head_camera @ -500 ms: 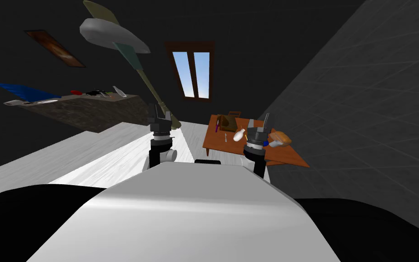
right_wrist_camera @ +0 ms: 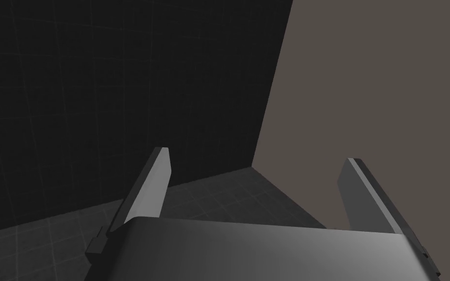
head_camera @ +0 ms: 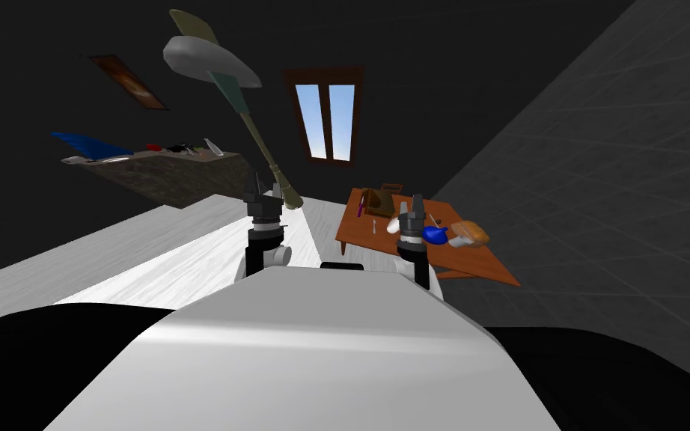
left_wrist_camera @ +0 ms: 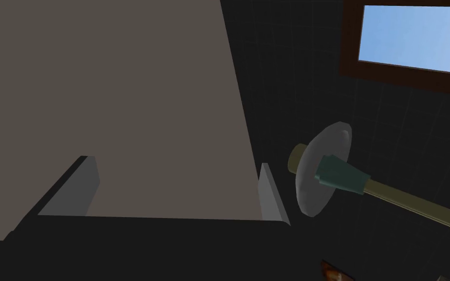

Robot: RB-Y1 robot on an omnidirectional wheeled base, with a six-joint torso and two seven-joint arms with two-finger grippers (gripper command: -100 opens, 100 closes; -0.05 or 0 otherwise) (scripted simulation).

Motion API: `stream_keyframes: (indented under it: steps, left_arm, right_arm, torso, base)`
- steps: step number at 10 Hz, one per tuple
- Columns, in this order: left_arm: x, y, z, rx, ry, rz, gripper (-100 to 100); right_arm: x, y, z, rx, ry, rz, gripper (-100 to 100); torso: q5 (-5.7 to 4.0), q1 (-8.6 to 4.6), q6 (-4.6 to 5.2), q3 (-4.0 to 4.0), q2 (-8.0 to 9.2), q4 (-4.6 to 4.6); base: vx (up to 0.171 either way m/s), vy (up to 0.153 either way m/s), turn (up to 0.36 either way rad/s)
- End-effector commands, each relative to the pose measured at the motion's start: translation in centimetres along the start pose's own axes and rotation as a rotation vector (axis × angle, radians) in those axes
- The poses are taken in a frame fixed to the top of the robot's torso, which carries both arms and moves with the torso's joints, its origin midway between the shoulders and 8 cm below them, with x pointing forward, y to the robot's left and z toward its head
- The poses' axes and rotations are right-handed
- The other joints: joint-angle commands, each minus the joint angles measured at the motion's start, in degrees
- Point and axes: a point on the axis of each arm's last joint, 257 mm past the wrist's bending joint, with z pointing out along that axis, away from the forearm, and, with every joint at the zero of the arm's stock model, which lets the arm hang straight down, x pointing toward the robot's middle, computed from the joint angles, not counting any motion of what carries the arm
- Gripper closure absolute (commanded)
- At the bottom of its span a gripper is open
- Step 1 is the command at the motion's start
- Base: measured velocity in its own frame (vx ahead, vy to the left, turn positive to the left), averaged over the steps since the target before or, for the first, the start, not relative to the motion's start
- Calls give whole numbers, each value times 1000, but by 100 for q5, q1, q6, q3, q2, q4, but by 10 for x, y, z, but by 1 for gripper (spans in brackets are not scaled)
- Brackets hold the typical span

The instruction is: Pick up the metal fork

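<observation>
The fork is a thin pale sliver lying on the brown table, near its left edge. My right gripper is held up in front of the table, just right of the fork and well short of it. Its fingers stand open with nothing between them, facing a dark wall. My left gripper is raised over the pale floor, far left of the table, and its fingers are open and empty.
On the table are a brown basket, a purple item, a white bottle, a blue object and a bread loaf. A floor lamp leans behind my left gripper. A dark counter with small items stands far left.
My head view has shifted, sliding the room slightly right. My right gripper moved a little left and now covers part of the white bottle, uncovering the blue object. The left arm kept still.
</observation>
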Motion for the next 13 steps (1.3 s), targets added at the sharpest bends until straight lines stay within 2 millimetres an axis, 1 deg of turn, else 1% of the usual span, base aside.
stream_keyframes:
  steps: [1, 2, 3, 4, 5, 7, 8, 10, 12, 13]
  left_arm:
    - [0, 0, 0, 0, 0, 0, 0]
    - [0, 0, 0, 0, 0, 0, 0]
    - [0, 0, 0, 0, 0, 0, 0]
    - [0, 0, 0, 0, 0, 0, 0]
    - [0, 0, 0, 0, 0, 0, 0]
    - [0, 0, 0, 0, 0, 0, 0]
    - [0, 0, 0, 0, 0, 0, 0]
    - [0, 0, 0, 0, 0, 0, 0]
    - [0, 0, 0, 0, 0, 0, 0]
    - [0, 0, 0, 0, 0, 0, 0]
  right_arm:
    - [8, -22, -2, 46, 37, -23, -100]
    - [12, -34, -4, 69, 60, -40, -100]
    - [12, -39, -5, 79, 61, -40, -100]
    - [16, -56, -9, 113, 85, -59, -100]
    - [16, -57, -9, 116, 86, -59, -100]
    - [22, -88, -17, 177, 138, -103, -100]
    - [22, -97, -21, 197, 139, -104, -100]
    - [25, -130, -31, 263, 195, -156, -100]
    - [25, -155, -42, 316, 226, -187, -100]
    - [24, -163, -47, 334, 227, -188, -100]
  torso:
    - [0, 0, 0, 0, 0, 0]
    - [1, 1, -1, 1, 1, 0]
    - [0, -2, -1, -1, -2, 0]
    - [0, -1, 3, -4, -7, -1]
    - [0, 0, 0, -4, -8, -1]
    - [1, 5, 0, -7, -13, -2]
    - [1, 3, -1, -4, -8, -2]
    - [1, 3, 0, -5, -10, -2]
    - [1, 4, 4, -6, -11, -2]
    - [2, 9, 1, -6, -12, -2]
  base:
    - [-66, -29, 159]
    - [-59, -40, 203]
    - [-39, -34, 51]
    - [-43, -27, 93]
    - [-32, -21, 67]
    - [-43, -19, 193]
    - [-45, -28, 78]
    - [-44, -15, 206]
    - [-37, -8, 117]
    - [-31, -2, 89]
